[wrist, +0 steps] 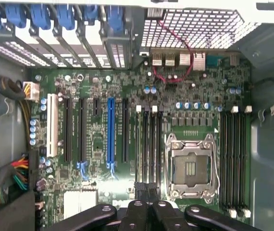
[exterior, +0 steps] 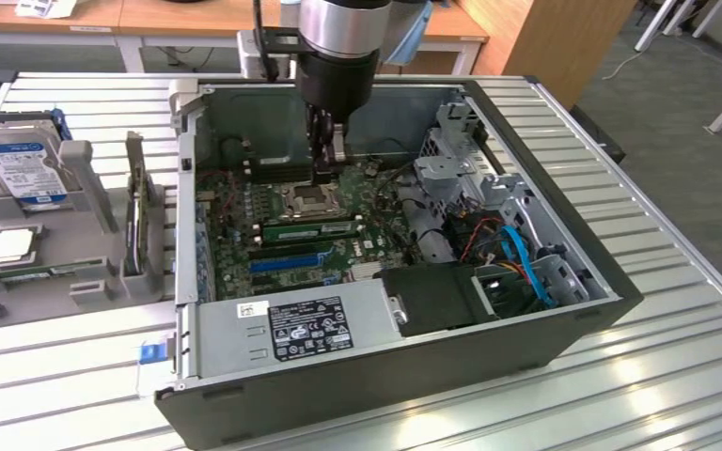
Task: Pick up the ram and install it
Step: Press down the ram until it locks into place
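Reaching straight down into case (exterior: 562, 310) — jaws closed above motherboard (wrist: 194, 91).

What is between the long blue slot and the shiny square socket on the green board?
In the wrist view, a bank of black memory slots lies between the long blue slot and the CPU socket; one black slot stands beside the blue one.
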Tool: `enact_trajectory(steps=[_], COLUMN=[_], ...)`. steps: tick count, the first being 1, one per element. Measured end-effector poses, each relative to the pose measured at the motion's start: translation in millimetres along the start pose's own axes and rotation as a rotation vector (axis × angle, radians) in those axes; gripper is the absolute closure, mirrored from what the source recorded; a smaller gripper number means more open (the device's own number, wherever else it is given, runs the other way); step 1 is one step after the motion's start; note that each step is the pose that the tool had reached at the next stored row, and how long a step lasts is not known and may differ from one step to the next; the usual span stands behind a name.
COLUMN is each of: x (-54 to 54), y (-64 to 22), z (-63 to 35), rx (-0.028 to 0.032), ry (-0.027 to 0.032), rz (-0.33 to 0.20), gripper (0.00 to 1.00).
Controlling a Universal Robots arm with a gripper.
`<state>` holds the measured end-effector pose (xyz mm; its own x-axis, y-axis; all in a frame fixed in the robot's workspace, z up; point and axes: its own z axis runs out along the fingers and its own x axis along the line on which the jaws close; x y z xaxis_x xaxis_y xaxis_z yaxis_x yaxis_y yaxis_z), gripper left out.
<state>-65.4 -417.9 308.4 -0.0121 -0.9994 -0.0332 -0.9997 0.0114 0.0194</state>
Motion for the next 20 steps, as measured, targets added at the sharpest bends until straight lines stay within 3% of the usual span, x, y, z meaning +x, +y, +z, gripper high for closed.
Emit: enact_trajectory(steps=[16,20], x=[0.3,0.3], y=[25.8,27.1], z=[1.2,1.2], rx=[0.0000,-0.0001], ry=[-0.0001,0.0000], rz=[0.000,0.000], gripper=[0.90,0.90])
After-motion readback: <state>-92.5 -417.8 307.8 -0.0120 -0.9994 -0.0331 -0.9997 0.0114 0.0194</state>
